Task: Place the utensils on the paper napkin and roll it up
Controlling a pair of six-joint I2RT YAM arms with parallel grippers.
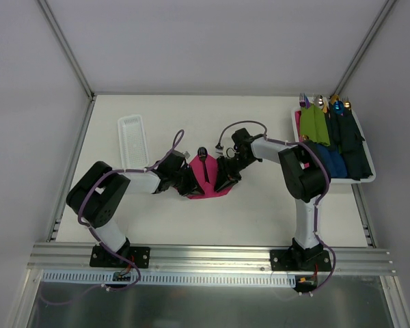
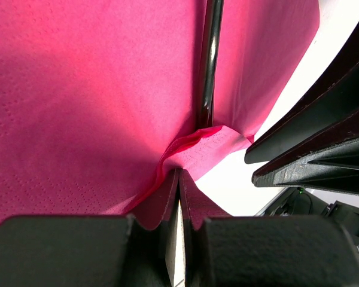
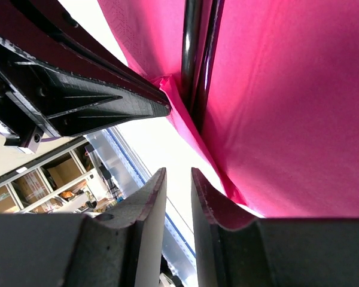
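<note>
The magenta paper napkin (image 1: 208,186) lies mid-table between my two grippers. A dark spoon (image 1: 203,158) lies on it, its bowl past the far corner. In the right wrist view two dark slim handles (image 3: 197,60) lie side by side on the napkin (image 3: 287,101); the left wrist view shows one handle (image 2: 209,60). My left gripper (image 1: 193,186) is shut on a raised fold of the napkin's near edge (image 2: 197,149). My right gripper (image 1: 224,183) stands narrowly open at the napkin's edge (image 3: 178,173), with nothing between its jaws.
An empty long white tray (image 1: 133,140) lies at the back left. A white tray (image 1: 366,179) at the right holds green (image 1: 314,125), blue and navy rolled bundles with utensil tips poking out. The arms crowd the table's middle.
</note>
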